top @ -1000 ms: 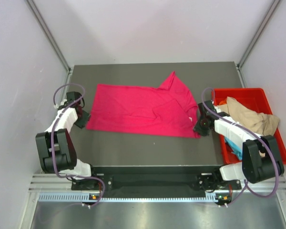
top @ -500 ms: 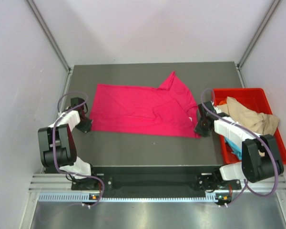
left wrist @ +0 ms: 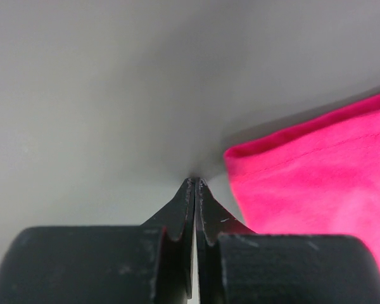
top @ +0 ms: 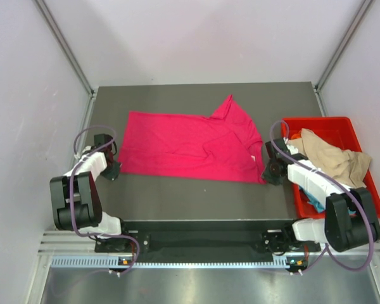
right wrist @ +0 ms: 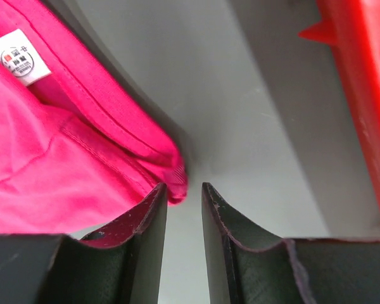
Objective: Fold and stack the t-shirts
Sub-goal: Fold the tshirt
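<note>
A magenta-pink t-shirt [top: 190, 145] lies spread flat on the dark table [top: 196, 196], one sleeve pointing to the back. My left gripper [top: 111, 168] sits low at its near left corner. In the left wrist view this gripper [left wrist: 195, 182] is shut on nothing, with the shirt's corner [left wrist: 316, 177] just right of its tips. My right gripper [top: 271, 172] is at the shirt's near right corner. Its jaws [right wrist: 183, 185] stand narrowly open, and the pink hem [right wrist: 63, 158] ends just ahead of the left finger. Tan [top: 332, 155], turquoise [top: 313, 201] and orange [top: 296, 135] shirts lie in the bin.
A red plastic bin [top: 367, 190] stands on the table's right side, close to my right arm; its wall [right wrist: 361, 76] shows at the right of the right wrist view. A white label [right wrist: 18, 58] is sewn into the pink shirt. Walls enclose the table on three sides.
My left gripper has closed from partly open to shut and dropped nearer the shirt's near left corner. The right arm has shifted slightly; the shirt lies as before.
</note>
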Controlling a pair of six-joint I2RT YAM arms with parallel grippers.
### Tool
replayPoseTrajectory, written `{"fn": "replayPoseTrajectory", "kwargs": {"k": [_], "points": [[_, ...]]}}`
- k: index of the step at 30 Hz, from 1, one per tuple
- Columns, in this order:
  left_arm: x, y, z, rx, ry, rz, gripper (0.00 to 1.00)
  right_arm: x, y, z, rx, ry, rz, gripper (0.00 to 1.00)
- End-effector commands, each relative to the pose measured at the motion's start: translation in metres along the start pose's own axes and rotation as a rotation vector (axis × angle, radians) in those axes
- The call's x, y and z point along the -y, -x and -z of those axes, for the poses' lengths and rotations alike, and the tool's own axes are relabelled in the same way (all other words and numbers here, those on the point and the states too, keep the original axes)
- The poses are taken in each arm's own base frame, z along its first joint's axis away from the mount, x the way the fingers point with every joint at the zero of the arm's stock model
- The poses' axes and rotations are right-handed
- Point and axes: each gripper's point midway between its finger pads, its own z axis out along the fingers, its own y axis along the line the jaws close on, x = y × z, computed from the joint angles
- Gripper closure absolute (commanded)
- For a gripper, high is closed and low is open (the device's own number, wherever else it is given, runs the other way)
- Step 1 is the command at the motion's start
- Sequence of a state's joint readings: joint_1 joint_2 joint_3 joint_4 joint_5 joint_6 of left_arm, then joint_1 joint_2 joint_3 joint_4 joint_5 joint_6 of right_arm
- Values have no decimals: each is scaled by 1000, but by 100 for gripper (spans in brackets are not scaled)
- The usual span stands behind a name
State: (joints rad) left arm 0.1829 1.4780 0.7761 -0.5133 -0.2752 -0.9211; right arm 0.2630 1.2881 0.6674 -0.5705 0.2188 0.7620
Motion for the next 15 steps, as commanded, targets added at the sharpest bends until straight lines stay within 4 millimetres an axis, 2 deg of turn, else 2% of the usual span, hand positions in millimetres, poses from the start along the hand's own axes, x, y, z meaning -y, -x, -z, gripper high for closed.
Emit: {"fn": "replayPoseTrajectory", "kwargs": {"k": [1,2,3,4,7,8,9,10,11,12,13,14,15], "points": [[-4,-1,17,-30,-4,-16,97,4,11,13,42,2,-16,70],[-3,2,23,-30,-8,-38,92,5,11,16,38,-1,-8,70],[1,8,29,-16,-21,-41,79,1,18,21,52,11,-12,70],[12,21,41,16,-58,-35,73,-2,22,26,62,22,-7,69],[34,43,60,70,-143,-51,61,-15,37,39,89,67,16,67],[48,43,65,53,-211,-68,61,-26,50,46,114,107,31,65],[72,54,73,89,-313,-84,61,-36,57,49,125,145,64,64],[84,57,75,91,-367,-127,60,-48,63,49,124,197,138,64],[100,52,81,60,-445,-151,58,-62,81,59,163,237,153,63],[118,61,83,75,-504,-162,57,-70,88,57,166,258,203,62],[125,62,82,73,-515,-177,55,-87,98,62,177,328,219,61],[131,66,81,73,-525,-183,55,-100,120,74,228,353,211,60],[143,71,76,77,-536,-192,55,-105,130,68,225,333,179,60]]}}
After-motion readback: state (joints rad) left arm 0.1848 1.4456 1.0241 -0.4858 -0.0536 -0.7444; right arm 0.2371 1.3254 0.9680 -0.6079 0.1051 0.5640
